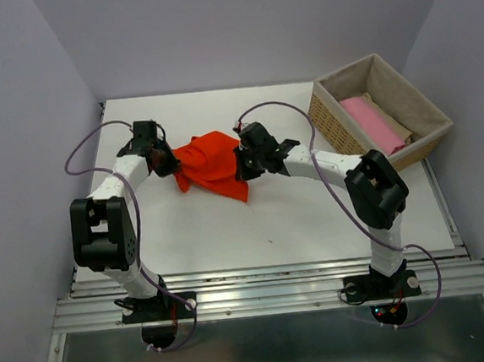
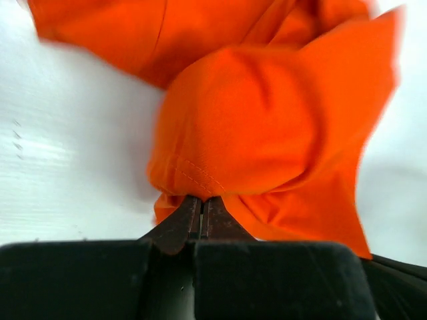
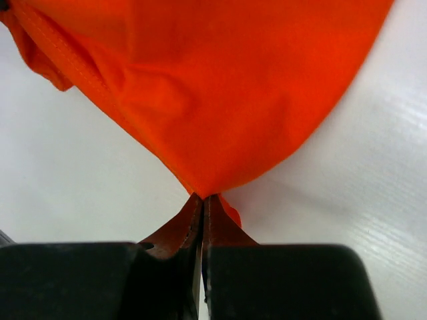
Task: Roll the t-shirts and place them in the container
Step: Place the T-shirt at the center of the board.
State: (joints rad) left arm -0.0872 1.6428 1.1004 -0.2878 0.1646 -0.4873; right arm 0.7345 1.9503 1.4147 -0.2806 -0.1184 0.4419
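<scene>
Left gripper [image 2: 201, 203] and right gripper [image 3: 202, 199] both clamped tight on the shirt [image 1: 212, 162], bunched between them mid table [image 1: 271, 225]. I'd pull apart evenly, equal tension, and lay it flat before rolling.

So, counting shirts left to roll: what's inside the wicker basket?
A pink t-shirt lies in the basket, a beige t-shirt beside it. Anything beneath them is covered.

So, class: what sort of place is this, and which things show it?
Probably a robotics lab test cell: two robot arms bolted to a rail at a white table, plain walls around it, plus an orange shirt and a basket.
</scene>
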